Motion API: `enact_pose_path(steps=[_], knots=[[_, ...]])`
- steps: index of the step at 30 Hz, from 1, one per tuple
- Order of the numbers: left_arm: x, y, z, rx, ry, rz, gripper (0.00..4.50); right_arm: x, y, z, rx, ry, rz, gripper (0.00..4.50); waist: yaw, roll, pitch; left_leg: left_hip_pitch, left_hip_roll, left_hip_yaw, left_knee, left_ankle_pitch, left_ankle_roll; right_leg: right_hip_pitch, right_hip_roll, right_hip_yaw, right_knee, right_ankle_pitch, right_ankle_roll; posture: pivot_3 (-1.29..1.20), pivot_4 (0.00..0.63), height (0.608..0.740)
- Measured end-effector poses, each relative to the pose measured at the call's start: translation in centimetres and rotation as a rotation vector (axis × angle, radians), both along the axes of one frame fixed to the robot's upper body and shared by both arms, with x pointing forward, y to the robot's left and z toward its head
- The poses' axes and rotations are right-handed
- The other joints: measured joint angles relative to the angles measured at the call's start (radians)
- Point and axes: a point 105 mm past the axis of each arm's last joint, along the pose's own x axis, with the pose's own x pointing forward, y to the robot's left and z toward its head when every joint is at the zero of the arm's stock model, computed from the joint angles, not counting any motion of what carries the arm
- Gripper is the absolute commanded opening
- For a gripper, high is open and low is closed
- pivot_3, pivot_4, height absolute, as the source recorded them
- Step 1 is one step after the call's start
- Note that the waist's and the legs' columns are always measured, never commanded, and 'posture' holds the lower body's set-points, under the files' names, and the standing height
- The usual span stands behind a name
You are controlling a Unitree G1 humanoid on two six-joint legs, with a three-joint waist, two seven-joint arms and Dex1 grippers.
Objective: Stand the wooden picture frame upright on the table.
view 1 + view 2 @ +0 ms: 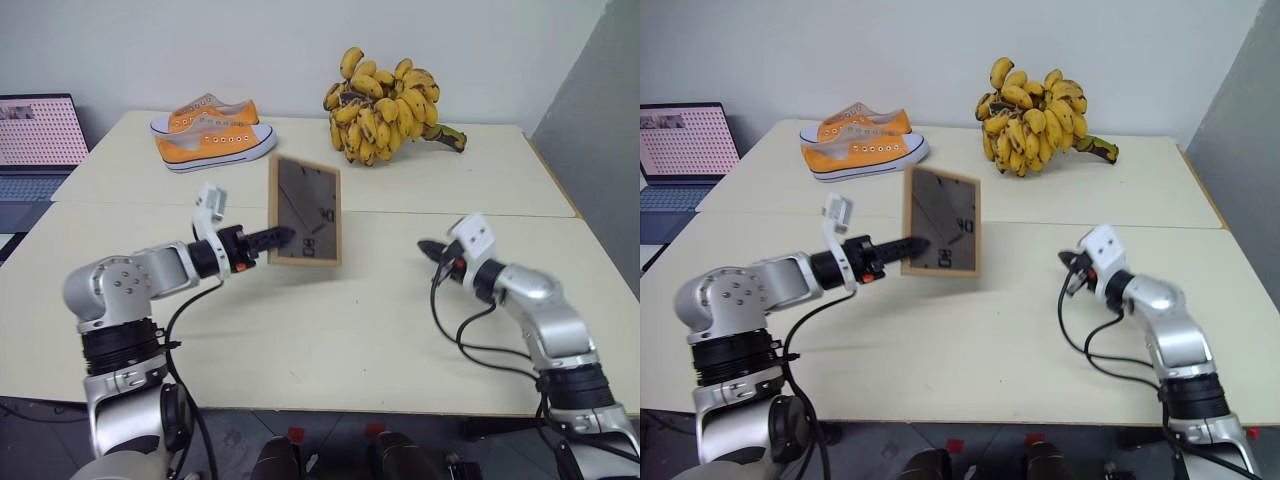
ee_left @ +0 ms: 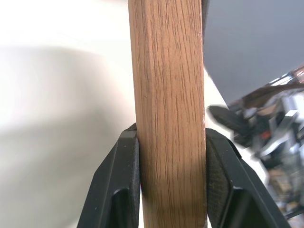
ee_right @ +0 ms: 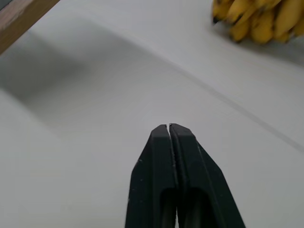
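The big pale cream rectangular bench (image 1: 330,330) is the landing zone here, and there's loads of bare surface in front of the robot, so no real excuse for a bad placement. Further back sit a fat bunch of yellow bananas (image 1: 388,108) and a pair of orange canvas sneakers with white soles (image 1: 210,133), both well clear, plus an open laptop (image 1: 35,140) off the bench's left edge. The small rectangular light-wood picture frame (image 1: 305,212) is up in the air above the middle of the bench, roughly upright but tilted a bit, dark grey back with black marks facing the camera. The left gripper (image 1: 278,238) is clamped on the frame's left wooden edge; the left wrist view shows the two black fingers (image 2: 118,180) squeezing the wood rail from either side, nice and square. The right gripper (image 1: 428,247) hangs off to the right, well apart from the frame, holding nothing, fingers pressed together or near enough in its wrist view. My take: the job now is getting the frame down onto its bottom edge so it stands by itself. It'd be smart to level that tilt first, lower slowly until the bottom rail sits flat, and let the prop stand on the back take the lean before easing the grip off. Can't tell from here whether the stand is folded out, and if it isn't, the frame will probably just flop over.
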Motion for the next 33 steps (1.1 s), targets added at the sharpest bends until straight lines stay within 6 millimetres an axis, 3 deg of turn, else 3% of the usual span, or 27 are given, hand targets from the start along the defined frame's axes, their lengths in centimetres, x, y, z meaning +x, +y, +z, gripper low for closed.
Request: enact_pose_path(steps=[3,6,11,18,33], knots=[[-0.5,-0.8,0.8,0.021,-0.068,-0.037,1.32,-1.0,1.9,5.1,0.102,-0.096,0.074,1.81,0.006,0.0,0.0,0.0,0.0,-0.001,0.0,0.0,0.0,0.0,0.0,-0.001,-0.001,0.0,0.0,0.0,0.15,0.74],[-1.1,-1.7,0.3,0.054,-0.074,-0.07,1.32,-1.6,3.6,7.3,0.195,-0.093,0.12,2.38,0.006,0.0,0.0,-0.001,0.0,-0.001,0.0,0.0,0.0,0.0,0.0,-0.001,-0.001,0.0,0.0,0.0,0.15,0.74],[-2.0,-3.7,0.3,0.079,-0.095,-0.155,1.32,-3.0,7.2,9.6,0.262,-0.101,0.232,2.38,0.006,0.0,0.0,-0.003,0.0,-0.002,0.0,0.0,0.0,-0.001,0.0,-0.001,-0.001,0.0,0.0,0.0,0.15,0.74],[-2.1,-4.5,0.2,0.083,-0.098,-0.187,1.32,-3.4,9.6,8.8,0.276,-0.054,0.301,2.38,0.006,0.0,0.0,-0.006,0.0,-0.001,0.0,0.0,0.0,-0.005,0.0,-0.001,0.0,0.0,0.0,0.0,0.15,0.74],[-2.0,-4.9,0.9,0.083,-0.12,-0.206,1.32,-2.5,11.1,7.8,0.313,-0.027,0.307,2.38,0.006,0.001,0.0,-0.008,0.0,-0.001,0.0,0.0,0.0,-0.008,0.0,-0.002,0.0,0.0,0.0,0.0,0.15,0.74]])
